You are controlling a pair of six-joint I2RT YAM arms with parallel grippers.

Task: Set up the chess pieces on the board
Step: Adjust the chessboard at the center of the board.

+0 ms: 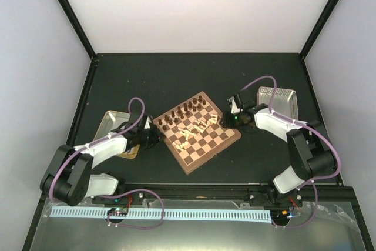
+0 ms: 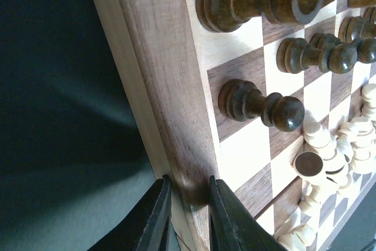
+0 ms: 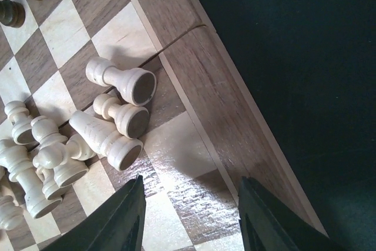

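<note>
Top external view: the board [image 1: 202, 152], a wooden square of dark and tan checks, is set diagonally on the dark worktop [image 1: 147, 80]. The chess pieces [image 1: 197, 126], cream and turned, are heaped at its middle, between the left end effector [image 1: 151, 137] and the right end effector [image 1: 233, 114], each at a board edge. Dark chessmen [image 1: 182, 113] are ranked along one side. Metal trays [image 1: 281, 99] flank the board, and open worktop lies beyond.

Left wrist view: black fingers [image 2: 158, 216] are held narrowly apart astride the board's grained rim; whether it is pinched cannot be told.

Right wrist view: fingers [image 3: 126, 216] are spread wide over the border, with fallen cream pieces near one finger.
</note>
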